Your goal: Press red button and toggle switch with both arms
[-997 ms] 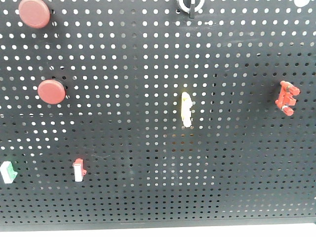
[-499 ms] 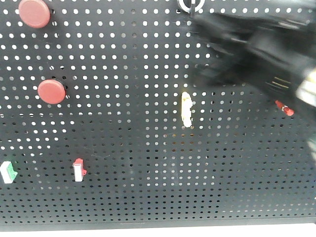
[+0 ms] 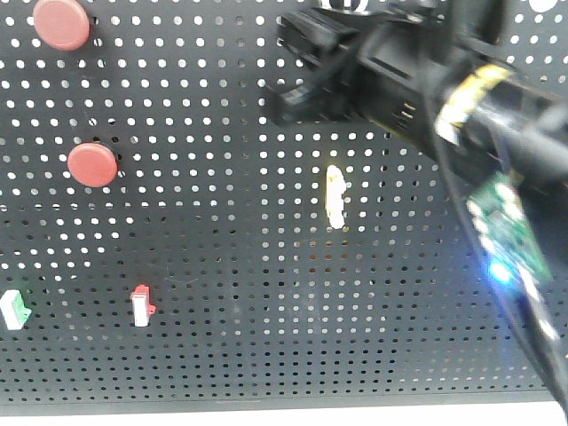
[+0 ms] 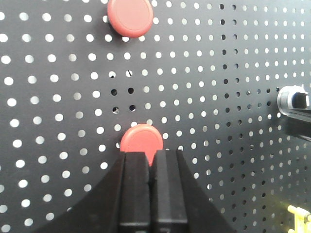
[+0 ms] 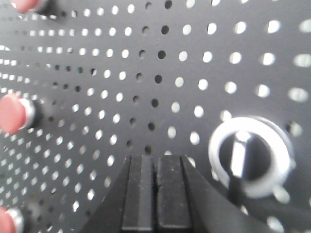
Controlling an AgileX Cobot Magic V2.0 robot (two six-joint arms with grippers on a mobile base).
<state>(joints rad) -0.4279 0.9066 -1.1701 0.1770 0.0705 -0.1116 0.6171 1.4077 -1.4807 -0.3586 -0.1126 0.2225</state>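
While the left gripper (image 4: pixel 151 156) shows its fingers pressed together at 6 o'clock of the lower red button (image 4: pixel 141 140), we judge the press not yet made, since the front view shows nothing on that button. We recommend a straight, square push on its centre. The right gripper (image 5: pixel 156 160), likewise closed, faces the pegboard (image 5: pixel 97 73), with the toggle switch (image 5: pixel 250 158) at its 3 o'clock. The toggle switch is in view in the right wrist view.

1. A black perforated pegboard (image 3: pixel 222 355) fills the front view.
2. A pale yellow upright switch (image 3: pixel 335 195) sits near its centre.
3. A small red-and-white switch (image 3: pixel 141 306) sits lower left.
4. A green-and-white switch (image 3: pixel 13 309) meets the left edge.
5. A silver-ringed toggle switch (image 5: pixel 250 158) shows lower right in the right wrist view.
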